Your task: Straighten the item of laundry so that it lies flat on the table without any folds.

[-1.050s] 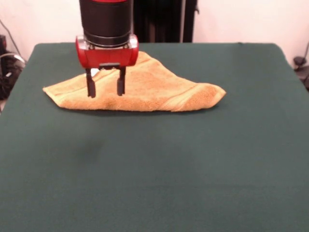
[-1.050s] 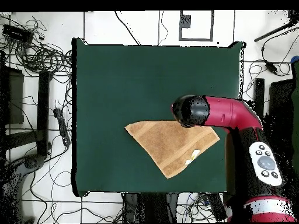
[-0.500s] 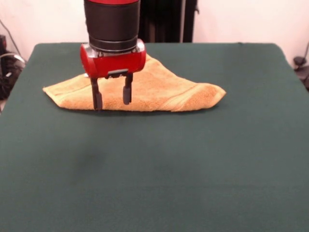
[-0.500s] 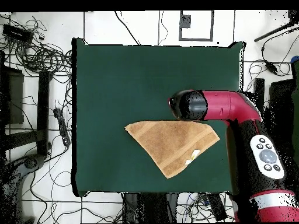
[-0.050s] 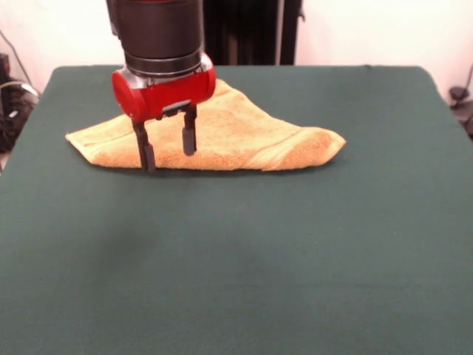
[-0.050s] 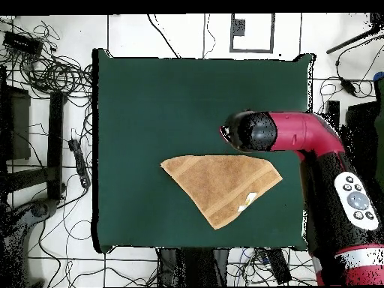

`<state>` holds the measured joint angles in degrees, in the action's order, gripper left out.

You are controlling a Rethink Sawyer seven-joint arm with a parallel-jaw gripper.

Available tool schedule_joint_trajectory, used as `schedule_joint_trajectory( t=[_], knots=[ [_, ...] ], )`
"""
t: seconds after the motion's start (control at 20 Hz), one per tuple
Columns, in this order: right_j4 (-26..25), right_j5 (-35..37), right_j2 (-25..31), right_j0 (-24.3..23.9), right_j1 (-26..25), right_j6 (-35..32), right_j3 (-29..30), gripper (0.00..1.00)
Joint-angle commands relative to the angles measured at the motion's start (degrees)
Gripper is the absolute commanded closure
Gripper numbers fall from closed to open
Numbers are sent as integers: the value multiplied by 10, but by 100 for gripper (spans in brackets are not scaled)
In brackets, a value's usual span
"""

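Note:
The item of laundry [image 5: 229, 137] is an orange-tan towel folded into a triangle on the far part of the green table [image 5: 244, 259]. Overhead the towel [image 6: 217, 184] shows a small white tag [image 6: 245, 200] near its lower right edge. My gripper [image 5: 168, 150] is open, its two dark fingers [image 5: 148, 154] hanging in front of the towel's left part, close above its near edge. Nothing is between the fingers. From above, the arm's red head [image 6: 255, 131] sits just beyond the towel's upper right edge and hides the fingers.
Cables and floor clutter [image 6: 45, 75] lie beside the table's left side in the overhead view. The arm's body [image 6: 337, 202] runs along the table's right edge. Bare green cloth [image 5: 244, 281] stretches in front of the towel.
The gripper has shifted toward the towel's near edge and tilted slightly. From above, the arm's head moved up and to the right. The towel has not moved.

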<state>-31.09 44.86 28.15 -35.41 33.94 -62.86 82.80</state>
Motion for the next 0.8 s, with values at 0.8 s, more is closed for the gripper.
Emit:
schedule_joint_trajectory(
  t=[0.8],
  knots=[
    [-96, 90, 111, 2, -50, 415, -13, 0]
  ],
)
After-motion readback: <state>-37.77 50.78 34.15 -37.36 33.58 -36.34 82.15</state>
